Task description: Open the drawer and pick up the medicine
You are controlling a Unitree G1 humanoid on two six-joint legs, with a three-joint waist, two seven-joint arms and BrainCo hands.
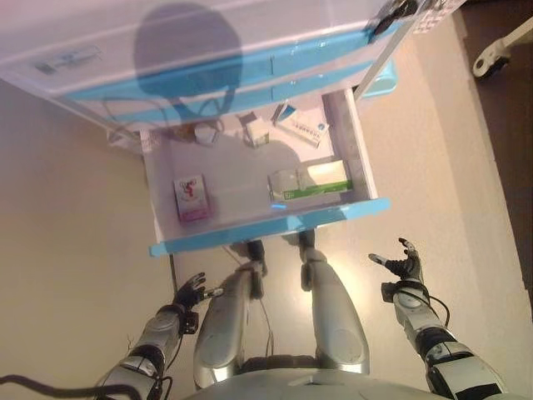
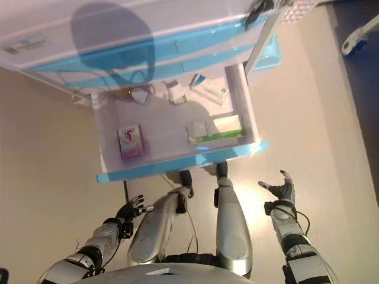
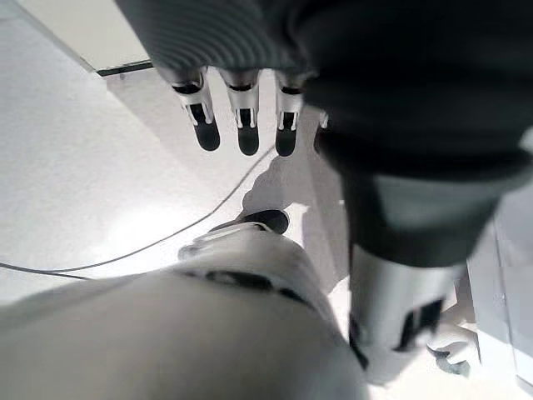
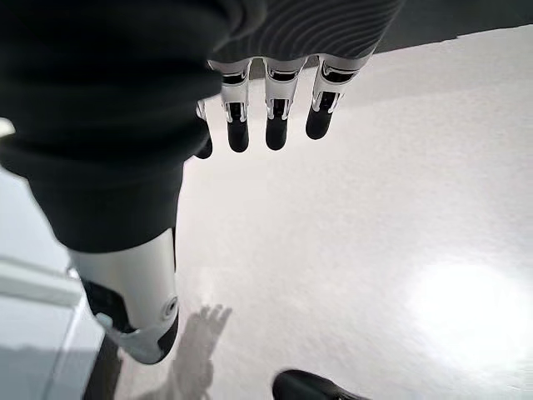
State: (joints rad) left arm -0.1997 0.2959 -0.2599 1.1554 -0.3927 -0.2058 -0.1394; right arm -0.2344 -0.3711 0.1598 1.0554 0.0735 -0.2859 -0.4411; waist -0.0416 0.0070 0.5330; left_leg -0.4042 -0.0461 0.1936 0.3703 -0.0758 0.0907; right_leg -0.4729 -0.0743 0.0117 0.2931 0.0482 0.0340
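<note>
1. Both hands hang low, nearest the head camera: the left hand [image 1: 190,293] sits down by the lower left with fingers loosely spread and nothing in them, and the right hand [image 1: 403,260] floats out to the right, palm inward, fingers relaxed and empty. Each wrist view shows straight fingers over bare floor, no contact anywhere.

2. Beyond them the drawer [image 1: 258,232] stands pulled well out, its blue front edge facing the robot. So opening looks done; the pick has not begun.

3. Medicine is all inside that drawer: a pink box [image 1: 191,198] toward the left, a green-and-white box [image 1: 310,184] toward the right, a small white box [image 1: 256,131] and a blue-and-white carton [image 1: 301,127] up at the back near the cabinet.

4. Risk one: which medicine? Several packs, none named by the task. A vague reach could land between two boxes.

5. Risk two: the hands sit below and in front of the blue front edge. Coming straight in, fingers may clip that lip and shove the drawer back toward shut.

6. Risk three: the green-and-white box lies close to the right wall, so fingers may jam against it instead of closing round the pack.

7. Risk four: flat boxes on a smooth floor could skid away under a shallow pinch.
</note>
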